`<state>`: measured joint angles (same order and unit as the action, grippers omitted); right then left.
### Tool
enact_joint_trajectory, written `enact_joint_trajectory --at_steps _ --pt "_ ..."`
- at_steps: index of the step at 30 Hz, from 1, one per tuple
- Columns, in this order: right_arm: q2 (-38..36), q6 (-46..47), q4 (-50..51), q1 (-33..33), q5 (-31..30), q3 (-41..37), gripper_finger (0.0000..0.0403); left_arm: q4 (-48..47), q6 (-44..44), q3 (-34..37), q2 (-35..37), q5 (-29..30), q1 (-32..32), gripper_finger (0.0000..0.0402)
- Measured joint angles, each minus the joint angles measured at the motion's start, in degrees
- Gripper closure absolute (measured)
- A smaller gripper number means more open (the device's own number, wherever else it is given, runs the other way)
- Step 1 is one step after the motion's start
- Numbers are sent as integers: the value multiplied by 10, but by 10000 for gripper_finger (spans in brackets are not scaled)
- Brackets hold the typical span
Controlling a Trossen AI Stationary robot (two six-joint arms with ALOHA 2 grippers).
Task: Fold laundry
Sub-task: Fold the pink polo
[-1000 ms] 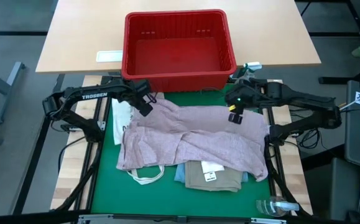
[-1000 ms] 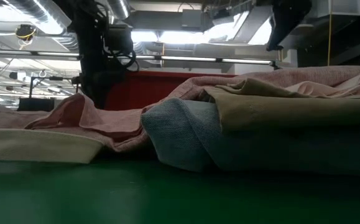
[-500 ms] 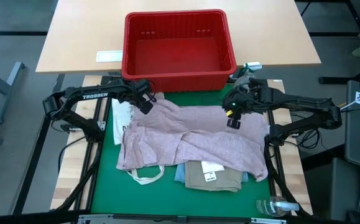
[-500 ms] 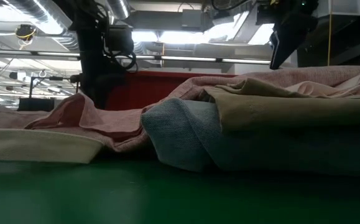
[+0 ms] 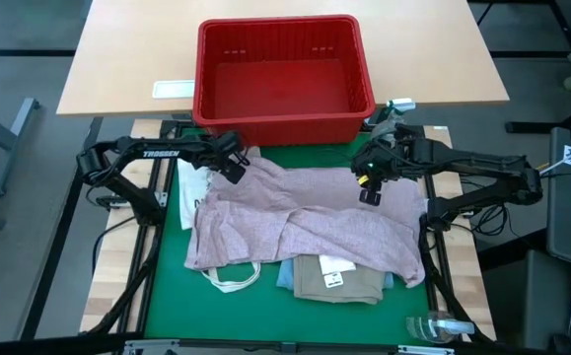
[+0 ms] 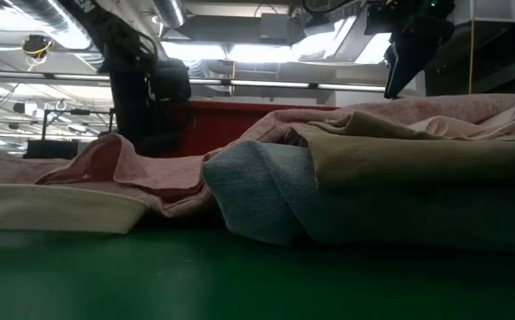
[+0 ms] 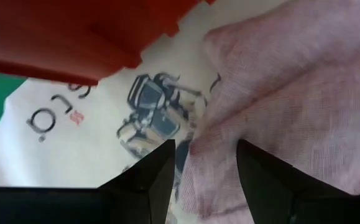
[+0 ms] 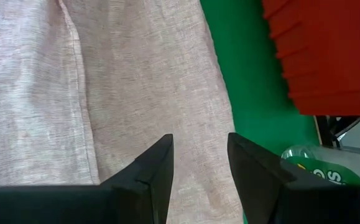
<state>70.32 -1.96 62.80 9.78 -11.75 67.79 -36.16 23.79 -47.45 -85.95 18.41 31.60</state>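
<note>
On the green table [image 5: 167, 286] the pink shirt [image 5: 305, 222] lay spread over jeans [image 6: 266, 191] and khaki cloth [image 5: 339, 281]. Both pincers, left [image 5: 234, 168] and right [image 5: 367, 187], hovered spread at its far edge, seemingly gripping nothing.

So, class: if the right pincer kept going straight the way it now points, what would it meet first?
Most likely the pink shirt: the right pincer, fingers apart, points at its cloth, though the gap above it is unclear.

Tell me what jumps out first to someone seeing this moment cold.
The big red basket at the table's far edge, then the rumpled pink shirt spread over the green mat, covering folded jeans and a khaki piece. The left hand and right hand, both open, sit over the shirt's far corners.
</note>
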Motion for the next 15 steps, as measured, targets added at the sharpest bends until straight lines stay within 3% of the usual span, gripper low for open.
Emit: enact_joint_trajectory --at_steps 4,11,15 --pt "0 0 -2 0 2 0 252 49 0 22 0 -9 13 236" --pt "0 0 -2 0 2 0 252 137 -2 73 0 -113 35 236" --pt "0 0 -2 0 2 0 252 145 -3 77 0 -122 37 254"
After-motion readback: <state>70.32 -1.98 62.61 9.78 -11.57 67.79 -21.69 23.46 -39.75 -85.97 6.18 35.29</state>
